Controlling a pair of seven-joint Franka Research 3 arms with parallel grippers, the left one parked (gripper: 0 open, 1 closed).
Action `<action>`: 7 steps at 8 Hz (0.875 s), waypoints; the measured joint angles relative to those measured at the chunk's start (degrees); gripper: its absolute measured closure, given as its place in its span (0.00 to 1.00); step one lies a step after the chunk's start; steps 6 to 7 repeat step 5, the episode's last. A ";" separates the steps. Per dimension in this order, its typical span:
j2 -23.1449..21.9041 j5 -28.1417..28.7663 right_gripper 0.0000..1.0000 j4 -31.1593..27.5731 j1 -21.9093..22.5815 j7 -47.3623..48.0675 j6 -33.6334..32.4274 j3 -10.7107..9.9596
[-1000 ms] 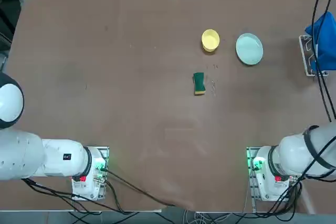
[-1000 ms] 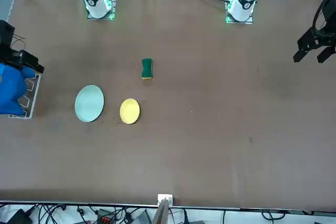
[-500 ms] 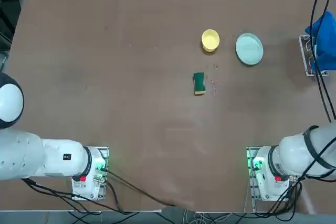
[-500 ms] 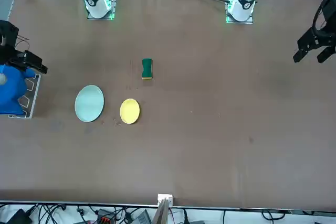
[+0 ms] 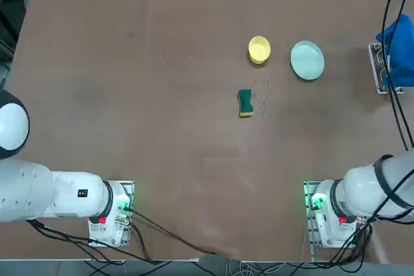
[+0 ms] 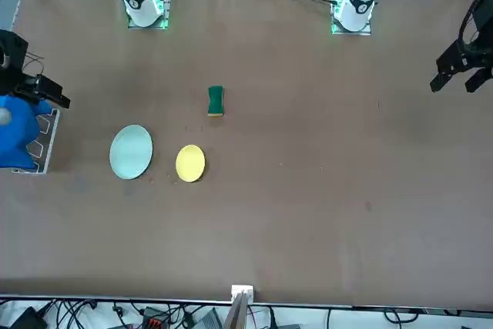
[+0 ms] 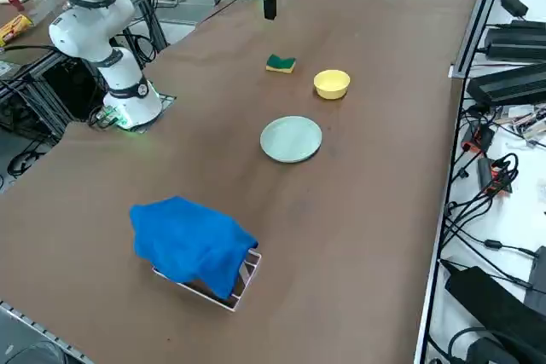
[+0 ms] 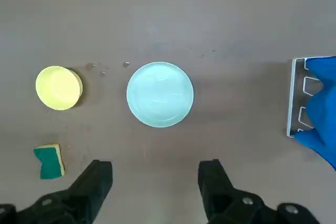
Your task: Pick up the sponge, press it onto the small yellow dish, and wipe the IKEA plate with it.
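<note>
The sponge (image 5: 245, 103) (image 6: 216, 102) (image 7: 280, 63) (image 8: 50, 162) lies flat on the brown table, green side up, with a yellow edge showing. Just beyond it, on the side away from the robot, sits the small yellow dish (image 5: 259, 50) (image 6: 190, 163) (image 7: 331, 83) (image 8: 58, 87). The pale mint IKEA plate (image 5: 306, 61) (image 6: 131, 152) (image 7: 291, 139) (image 8: 160, 94) rests beside the dish, toward the robot's right. My right gripper (image 8: 155, 169) hangs high above the table, open and holding nothing, and looks down on all three. It touches none of them.
A blue cloth (image 5: 398, 50) (image 6: 15, 132) (image 7: 189, 245) (image 8: 323, 108) drapes over a white wire rack (image 8: 295, 98) at the table's right edge, near the plate. A few small crumbs or drops (image 8: 102, 68) lie between dish and plate. Cables run along the table's far edge.
In the front view the dark arm part at the left edge has shifted a little over the blue cloth. Sponge, dish and plate have not moved.
</note>
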 joint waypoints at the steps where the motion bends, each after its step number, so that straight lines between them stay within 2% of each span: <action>1: 0.00 0.00 0.00 -0.03 -0.09 0.00 0.00 -0.03; 7: 0.00 0.00 0.00 -0.08 -0.11 0.00 0.00 -0.03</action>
